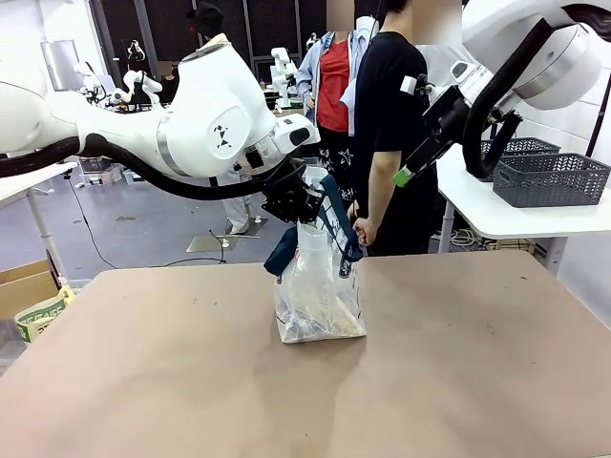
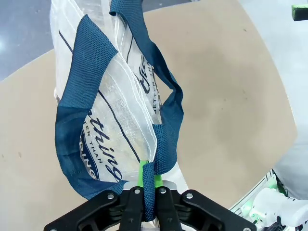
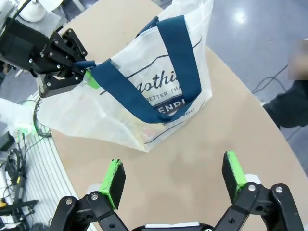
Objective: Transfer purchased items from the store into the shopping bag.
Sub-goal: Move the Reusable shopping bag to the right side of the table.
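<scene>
The shopping bag (image 1: 320,296) is standing near the middle of the tabletop (image 1: 458,363), its base resting on the surface. The left hand (image 2: 149,192) is closed on one navy strap handle (image 2: 163,144) and is holding it up beside the bag's mouth. The right hand (image 3: 173,180) is hanging to the right of the bag with its green fingers (image 3: 114,182) spread wide and nothing between them.

To do this step well, the left hand should be keeping the strap lifted and pulled a little outward, so the mouth is open and the thin wall is not folding in.

The bag is translucent white plastic, soft and creased, with navy lettering (image 3: 168,108). Something pale is showing through near its bottom, but I cannot tell what.
</scene>
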Robot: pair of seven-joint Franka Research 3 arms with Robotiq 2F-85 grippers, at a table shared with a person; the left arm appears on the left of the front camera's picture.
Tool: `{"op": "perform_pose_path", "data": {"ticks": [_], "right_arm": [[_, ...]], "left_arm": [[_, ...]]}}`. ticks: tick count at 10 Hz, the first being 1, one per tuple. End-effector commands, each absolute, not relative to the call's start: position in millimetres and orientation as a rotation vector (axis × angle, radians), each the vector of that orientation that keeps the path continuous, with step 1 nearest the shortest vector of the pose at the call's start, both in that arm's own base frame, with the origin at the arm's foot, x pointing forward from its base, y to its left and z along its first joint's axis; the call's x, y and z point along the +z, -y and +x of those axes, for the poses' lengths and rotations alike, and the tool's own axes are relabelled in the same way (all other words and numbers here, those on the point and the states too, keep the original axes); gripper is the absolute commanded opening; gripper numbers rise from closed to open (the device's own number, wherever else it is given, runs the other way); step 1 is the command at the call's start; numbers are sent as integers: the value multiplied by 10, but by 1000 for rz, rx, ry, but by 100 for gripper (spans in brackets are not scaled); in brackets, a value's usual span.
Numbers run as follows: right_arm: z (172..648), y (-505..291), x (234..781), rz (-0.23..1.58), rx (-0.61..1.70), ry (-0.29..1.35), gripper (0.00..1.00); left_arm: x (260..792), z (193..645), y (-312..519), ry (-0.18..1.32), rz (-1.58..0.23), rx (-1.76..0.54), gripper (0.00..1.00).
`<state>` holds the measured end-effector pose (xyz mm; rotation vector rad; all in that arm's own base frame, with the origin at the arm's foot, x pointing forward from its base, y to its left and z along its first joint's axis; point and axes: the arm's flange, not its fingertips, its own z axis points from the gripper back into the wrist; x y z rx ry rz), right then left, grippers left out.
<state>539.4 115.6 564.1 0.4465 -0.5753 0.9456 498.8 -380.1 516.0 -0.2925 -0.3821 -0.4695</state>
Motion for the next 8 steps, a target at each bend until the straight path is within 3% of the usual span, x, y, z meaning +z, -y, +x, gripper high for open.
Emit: {"op": "perform_pose_path", "data": {"ticks": [1,3,8], "right_arm": [[5384,-1170,5670,441,937,553,100],[5384,-1170,5670,441,937,553,100],[5384,-1170,5670,441,937,553,100]], "left_arm": [[5160,4988,3801,382,-293,-469,0],[5298,5113,3958,314,-163,-477,0],[5800,5299,3755,380,-36,-533,0]]}}
